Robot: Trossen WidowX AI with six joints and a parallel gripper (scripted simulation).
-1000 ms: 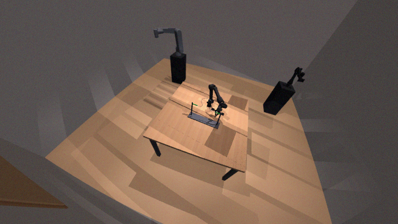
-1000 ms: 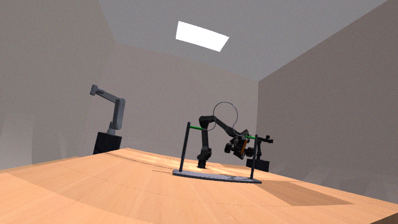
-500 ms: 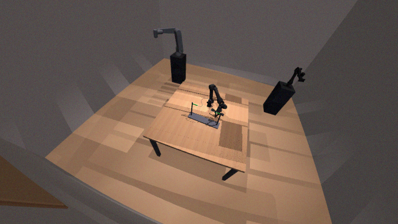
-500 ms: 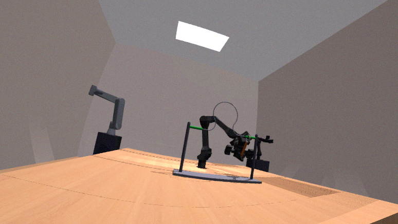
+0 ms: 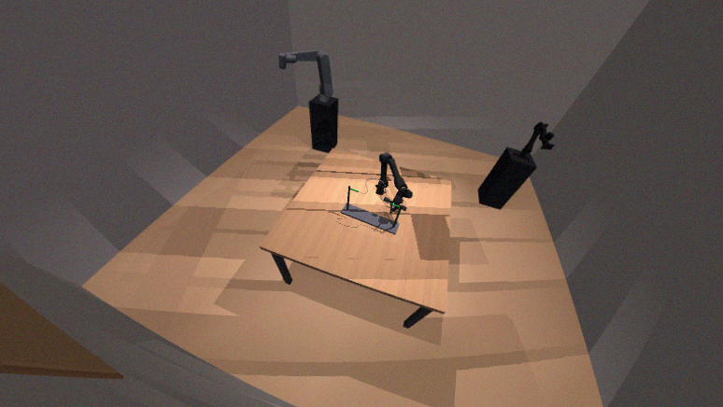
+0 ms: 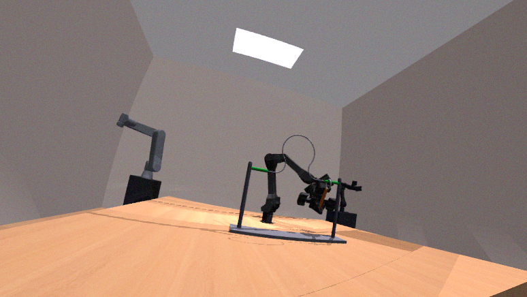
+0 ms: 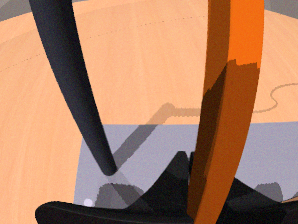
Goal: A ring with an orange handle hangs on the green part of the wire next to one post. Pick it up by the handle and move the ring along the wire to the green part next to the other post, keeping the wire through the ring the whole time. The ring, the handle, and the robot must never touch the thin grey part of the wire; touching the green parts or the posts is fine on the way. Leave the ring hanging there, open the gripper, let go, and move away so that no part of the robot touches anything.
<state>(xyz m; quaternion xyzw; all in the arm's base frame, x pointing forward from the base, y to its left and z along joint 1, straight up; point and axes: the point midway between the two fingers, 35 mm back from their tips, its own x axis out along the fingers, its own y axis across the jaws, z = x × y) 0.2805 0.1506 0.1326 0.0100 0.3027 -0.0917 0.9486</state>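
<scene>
The orange handle (image 6: 323,197) (image 7: 230,100) hangs tilted below the small pale ring (image 6: 329,182). The ring is around the right green part (image 6: 335,182) (image 5: 396,205), a little short of the right post (image 6: 336,210) (image 5: 397,217). My gripper (image 6: 320,205) (image 7: 186,159) is shut on the handle, below the wire. The post by the ring (image 7: 75,80) stands left of the handle in the wrist view, with a gap between them. The ring is out of the wrist view. The left green part (image 6: 259,169) (image 5: 354,189) is bare beside the left post (image 6: 244,195) (image 5: 348,198).
The thin grey wire (image 6: 298,135) rises in a large loop between the green parts, in front of my arm. The grey base plate (image 6: 280,235) (image 5: 360,217) (image 7: 280,150) carries both posts. Two other arms stand on black pedestals (image 5: 323,123) (image 5: 505,176) away from the table.
</scene>
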